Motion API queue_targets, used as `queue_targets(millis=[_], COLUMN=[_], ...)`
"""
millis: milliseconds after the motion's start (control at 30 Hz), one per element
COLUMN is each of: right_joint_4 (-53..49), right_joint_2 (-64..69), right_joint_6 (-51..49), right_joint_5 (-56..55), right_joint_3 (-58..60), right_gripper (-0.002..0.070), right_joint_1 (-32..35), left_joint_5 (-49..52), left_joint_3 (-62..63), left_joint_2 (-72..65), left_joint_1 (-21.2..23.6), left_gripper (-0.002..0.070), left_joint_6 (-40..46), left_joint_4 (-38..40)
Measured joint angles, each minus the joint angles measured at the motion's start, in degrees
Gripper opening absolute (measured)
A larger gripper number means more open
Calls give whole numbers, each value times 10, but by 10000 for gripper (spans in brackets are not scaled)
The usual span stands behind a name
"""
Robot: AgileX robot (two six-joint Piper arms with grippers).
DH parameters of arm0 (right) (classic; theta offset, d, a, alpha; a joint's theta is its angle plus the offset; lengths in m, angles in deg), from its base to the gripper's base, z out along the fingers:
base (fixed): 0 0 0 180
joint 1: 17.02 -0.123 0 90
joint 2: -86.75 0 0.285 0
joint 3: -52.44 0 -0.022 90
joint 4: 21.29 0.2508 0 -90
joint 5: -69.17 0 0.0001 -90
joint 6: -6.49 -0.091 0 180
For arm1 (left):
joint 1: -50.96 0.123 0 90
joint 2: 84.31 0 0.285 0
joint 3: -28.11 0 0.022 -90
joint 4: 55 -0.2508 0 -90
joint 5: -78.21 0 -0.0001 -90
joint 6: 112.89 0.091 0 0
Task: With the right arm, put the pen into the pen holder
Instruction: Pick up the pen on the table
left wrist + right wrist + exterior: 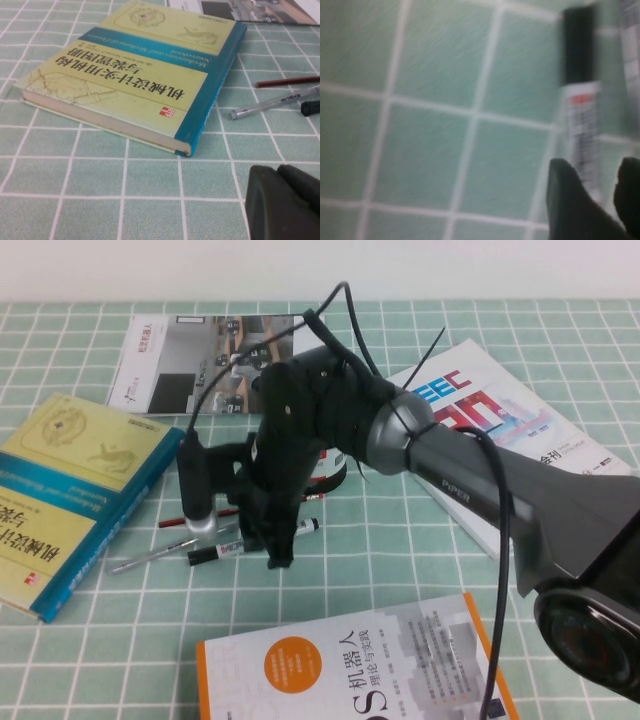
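Note:
The pen (228,549), white-barrelled with a black cap, lies on the green checked cloth in the middle of the table. My right gripper (277,556) points down over its barrel. In the right wrist view the pen (582,125) runs between the two fingertips (567,200), and the gripper (597,195) is open around it. The pen holder (328,480) is mostly hidden behind the right arm; only a bit of its label shows. My left gripper (282,200) is shut and empty, low over the cloth near the yellow-and-blue book. It is out of the high view.
A slim silver pen (150,556) and a red pencil (185,521) lie behind the marker. The yellow-and-blue book (70,490) lies at the left, a magazine (190,360) at the back, a white book (500,430) at the right and an orange-edged book (340,670) at the front.

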Motion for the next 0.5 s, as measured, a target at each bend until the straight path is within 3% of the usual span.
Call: queue_targets(millis=[500], right_joint_4=[3], right_joint_2=[29], right_joint_6=[-1], right_joint_5=[-14], right_joint_3=[-10], right_gripper=[191], right_joint_1=[0], left_joint_5=[0], left_joint_3=[0], left_joint_2=[0], left_joint_1=[0], left_gripper=[-4], left_joint_6=[0], left_joint_4=[0])
